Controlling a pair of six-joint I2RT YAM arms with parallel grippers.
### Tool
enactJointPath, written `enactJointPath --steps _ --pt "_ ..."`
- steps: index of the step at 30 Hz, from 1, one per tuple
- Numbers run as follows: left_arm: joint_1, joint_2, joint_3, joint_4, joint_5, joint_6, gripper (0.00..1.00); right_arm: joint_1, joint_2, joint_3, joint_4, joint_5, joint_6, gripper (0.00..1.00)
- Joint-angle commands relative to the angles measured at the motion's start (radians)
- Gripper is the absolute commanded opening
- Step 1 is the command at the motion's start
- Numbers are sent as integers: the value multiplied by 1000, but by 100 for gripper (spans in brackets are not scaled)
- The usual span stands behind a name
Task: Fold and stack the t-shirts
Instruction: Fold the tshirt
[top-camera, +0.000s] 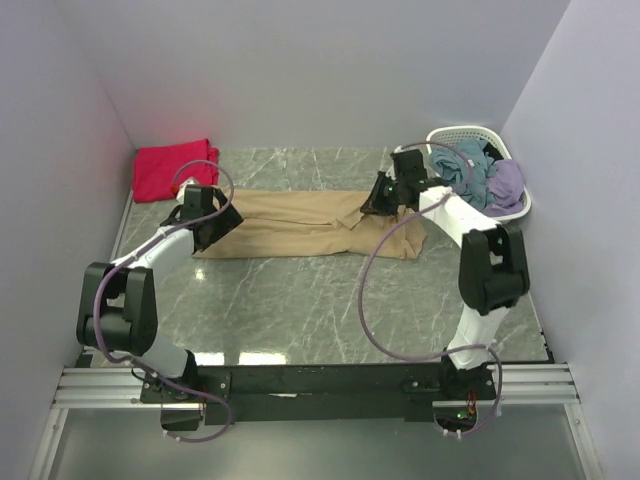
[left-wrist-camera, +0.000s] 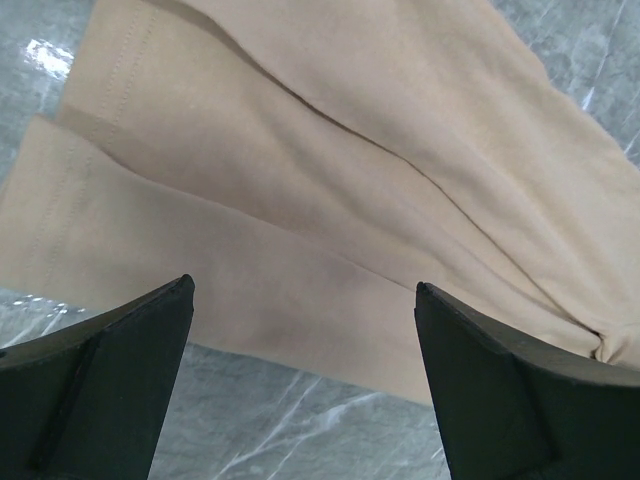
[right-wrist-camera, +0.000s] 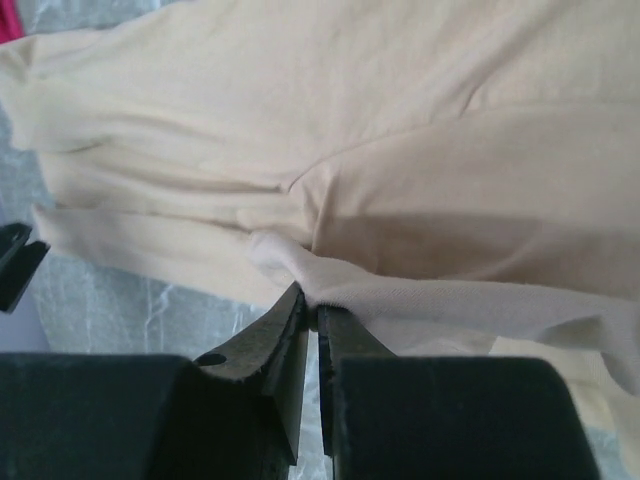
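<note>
A tan t-shirt (top-camera: 300, 225) lies stretched out in a long band across the middle of the marble table. My right gripper (top-camera: 378, 200) is at its right part. In the right wrist view this gripper (right-wrist-camera: 312, 310) is shut on a raised fold of the tan cloth (right-wrist-camera: 400, 120). My left gripper (top-camera: 215, 225) hovers over the shirt's left end. Its jaws (left-wrist-camera: 302, 285) stand wide open above the shirt's near edge (left-wrist-camera: 300, 150), holding nothing. A red-pink t-shirt (top-camera: 172, 168) lies folded in the far left corner.
A white lattice basket (top-camera: 450, 132) stands at the far right, holding teal and purple clothes (top-camera: 480, 175). Walls close the table on the left, back and right. Bare marble (top-camera: 300, 310) stretches between the tan shirt and the arm bases.
</note>
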Motion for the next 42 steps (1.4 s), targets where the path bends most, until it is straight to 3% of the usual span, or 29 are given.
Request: enactJointPath --steps 1,3,4,6,14,18,21,28,42 --pt "-6 44 54 21 35 29 97 -2 108 144 -61 21 -17 13" --pt "-6 68 68 19 40 36 98 -11 165 203 -74 23 -11 20" --pt "-4 76 74 16 38 41 98 -13 185 223 -75 24 -10 34" --pt "-6 94 83 13 38 43 97 -20 236 279 -92 36 -11 50" --pt "-6 102 99 21 55 43 97 -80 221 319 -6 110 -43 51" --pt "-6 87 92 30 70 44 98 -94 173 326 -118 73 -94 52" --pt "-7 88 91 36 84 36 98 -94 135 271 -155 84 -106 53" --pt "-22 91 96 34 90 36 98 -97 81 68 -57 -28 -46 52" --pt "-24 108 105 28 87 41 98 -97 152 36 -9 -59 -7 52"
